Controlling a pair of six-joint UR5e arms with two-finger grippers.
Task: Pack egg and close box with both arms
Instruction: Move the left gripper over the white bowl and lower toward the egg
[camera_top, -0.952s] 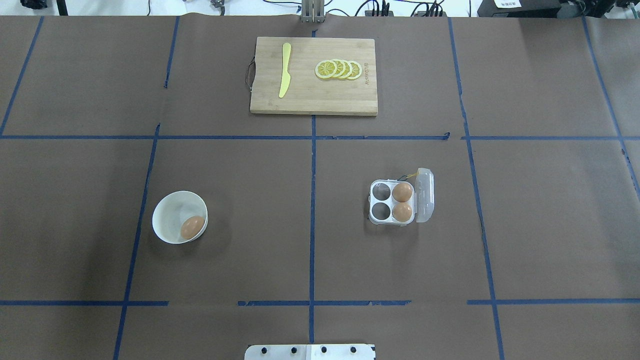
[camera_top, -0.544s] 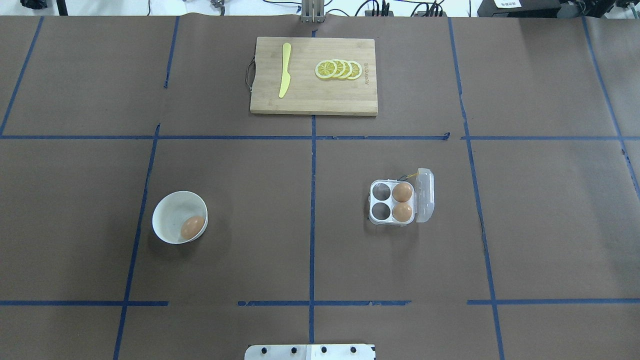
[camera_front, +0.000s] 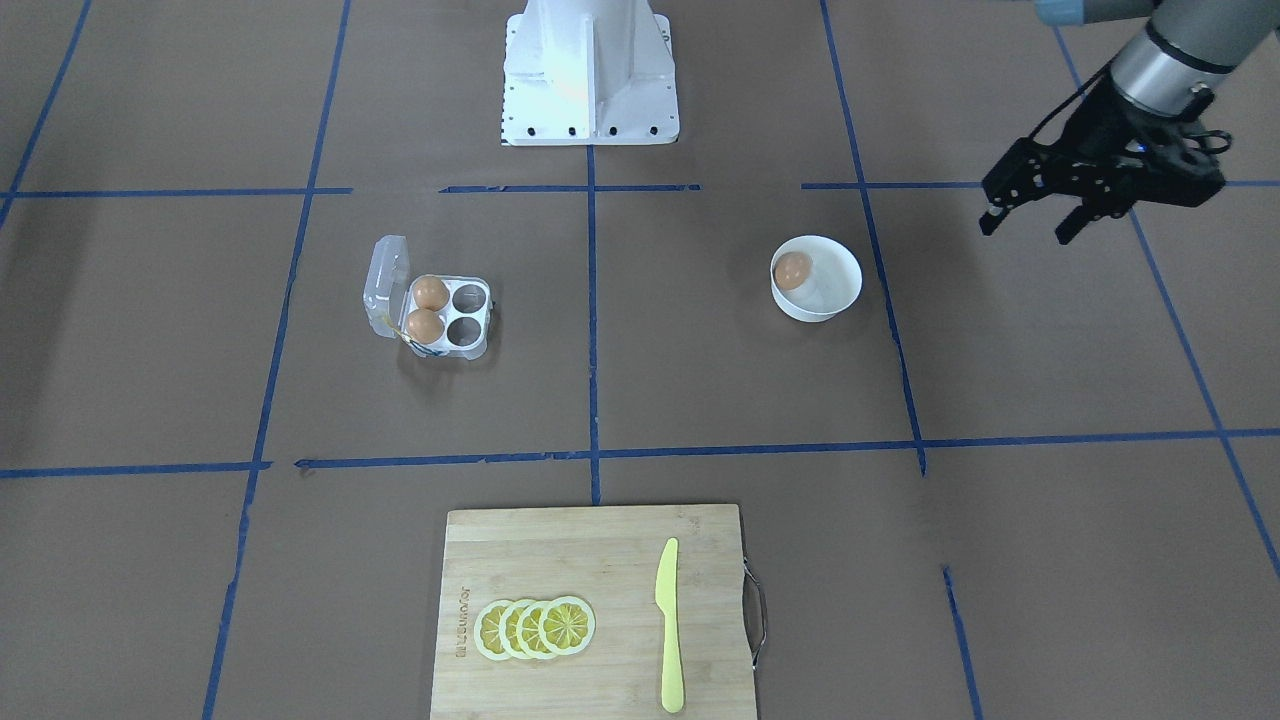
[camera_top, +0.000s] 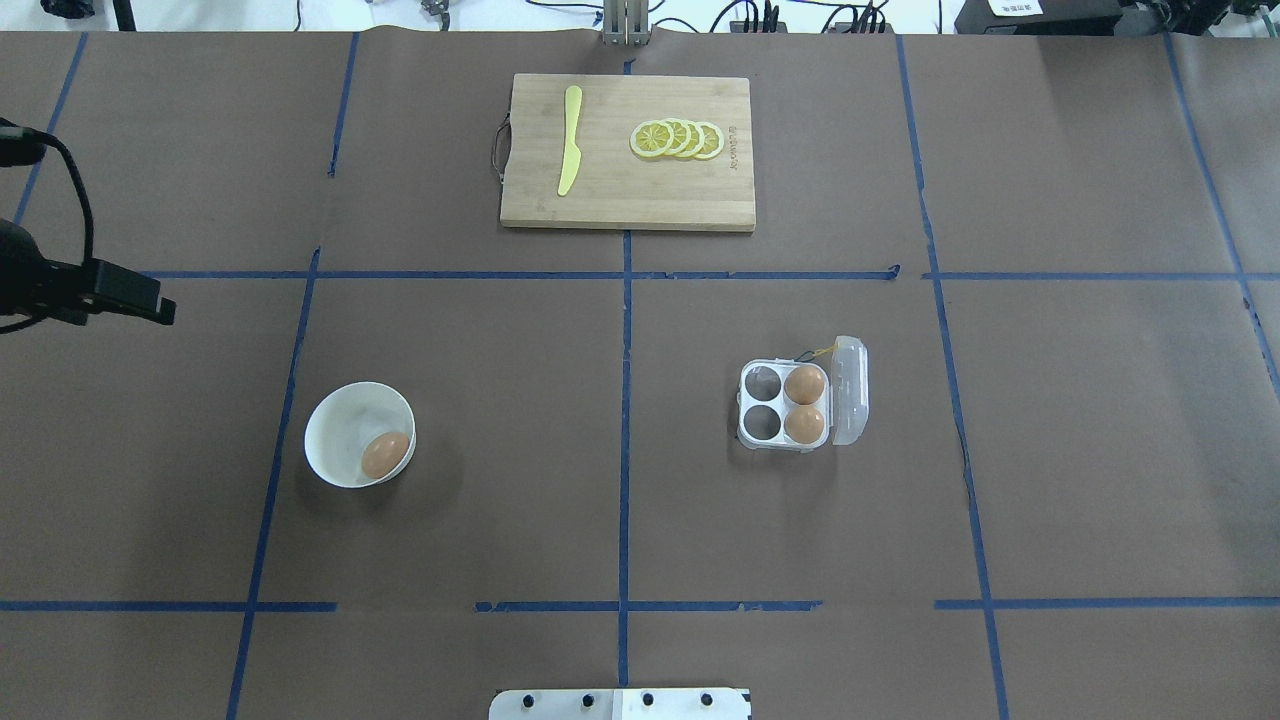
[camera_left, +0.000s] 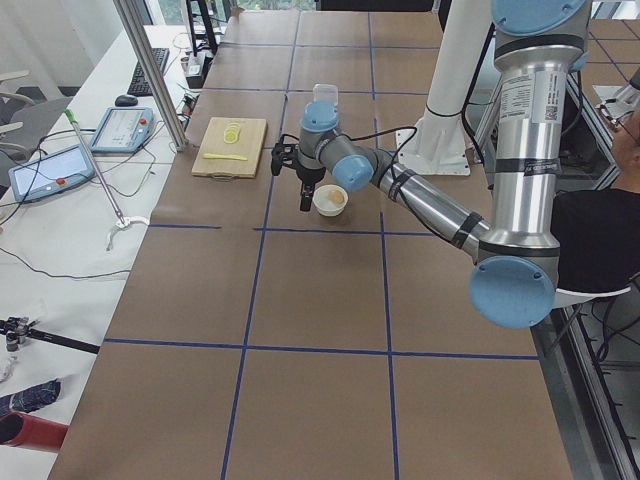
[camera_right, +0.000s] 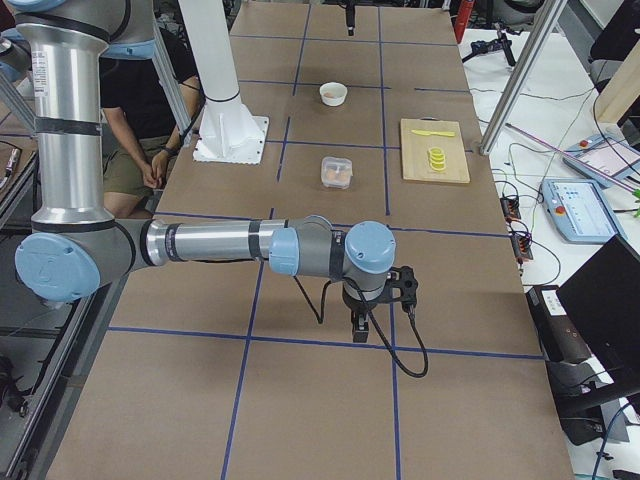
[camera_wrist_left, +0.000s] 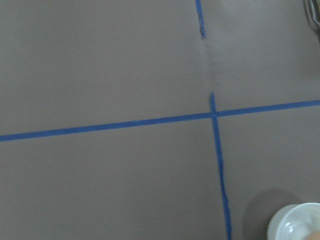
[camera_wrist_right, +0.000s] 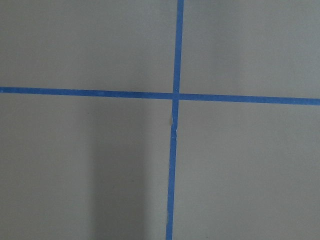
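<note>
Newly entered at the overhead view's left edge, the left gripper (camera_front: 1025, 232) hangs empty, fingers apart. At its nine o'clock, seen from the front, the egg (camera_front: 792, 270) lies in the white bowl (camera_front: 845, 292). The box (camera_front: 466, 330) stands open farther along. Likely the reach: next, centre above the egg. Right gripper (camera_right: 360, 330): spread wide open.

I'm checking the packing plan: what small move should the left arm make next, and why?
Probably bring the left gripper over the egg in the bowl: it hangs open and empty, apart from the bowl, and the box has two free cells.
</note>
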